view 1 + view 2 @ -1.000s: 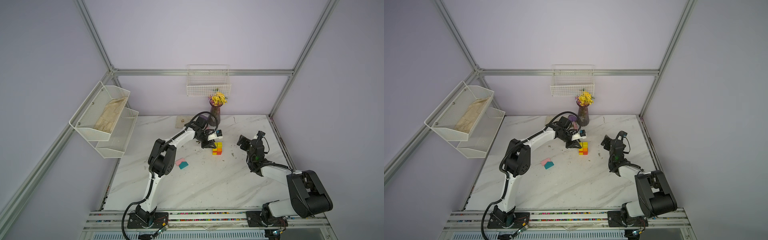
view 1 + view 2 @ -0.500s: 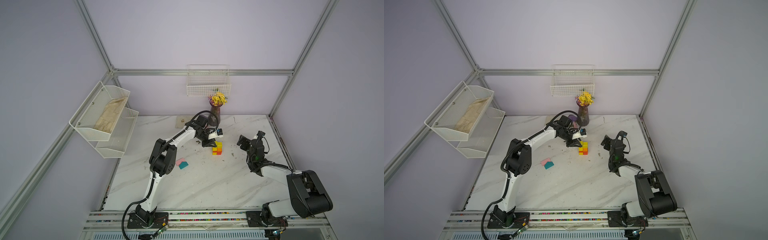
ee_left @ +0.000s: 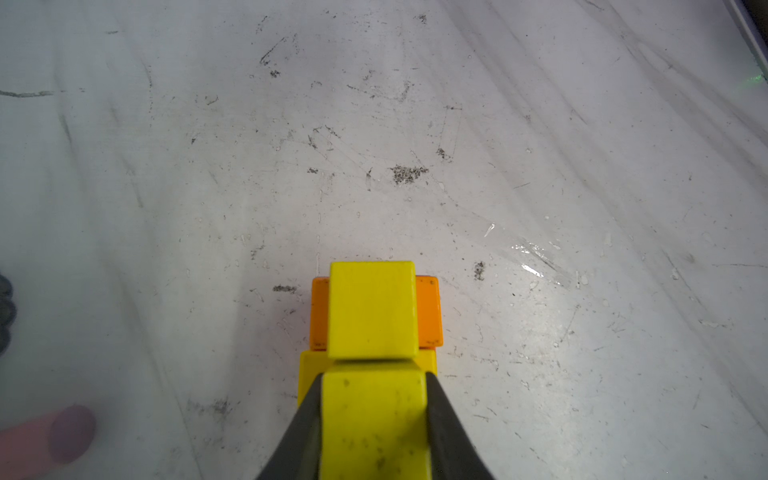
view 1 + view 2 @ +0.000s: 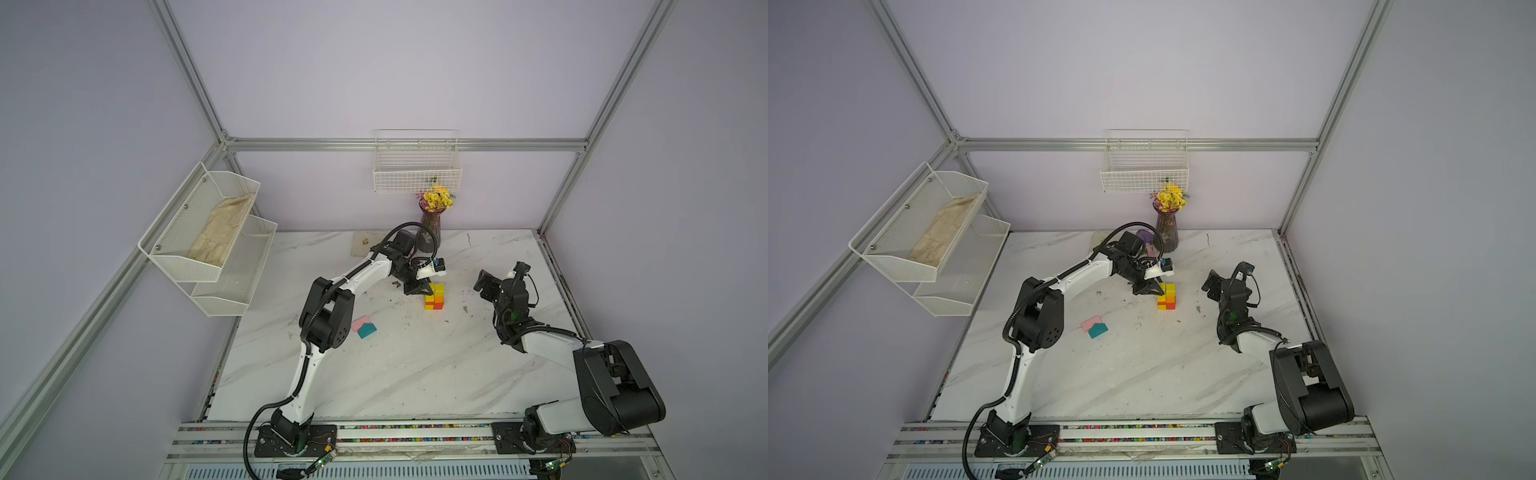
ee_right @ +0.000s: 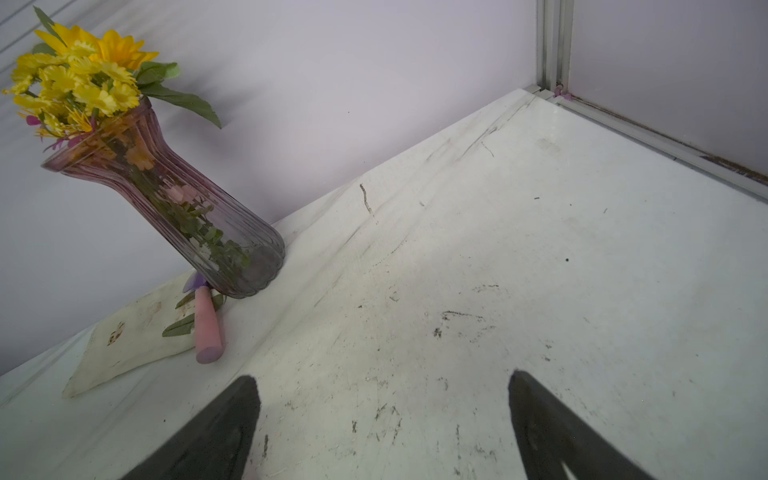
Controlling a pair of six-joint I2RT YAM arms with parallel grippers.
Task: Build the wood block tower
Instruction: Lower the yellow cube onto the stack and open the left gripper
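Yellow block (image 3: 374, 424) clamped in the left gripper (image 3: 374, 386), at the top of the tower (image 4: 434, 298); right gripper (image 5: 382, 378), three o'clock from it, spread wide.

Vase (image 4: 430, 228) behind tower (image 4: 434, 298); open tabletop (image 4: 415, 365) beside

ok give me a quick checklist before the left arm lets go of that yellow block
1. Grip: left gripper shut on the yellow block, a finger on each side: ok.
2. Alignment: the held block lines up with the top yellow cube of the tower in the left wrist view: ok.
3. Seating: its underside is hidden, so contact with the layer below: cannot tell.
4. Right gripper open, empty, apart from the tower: ok.
5. Next pieces: pink block and teal roof piece lie together in plain view on the table: ok.
6. Vase stands behind the tower, apart from it: ok.
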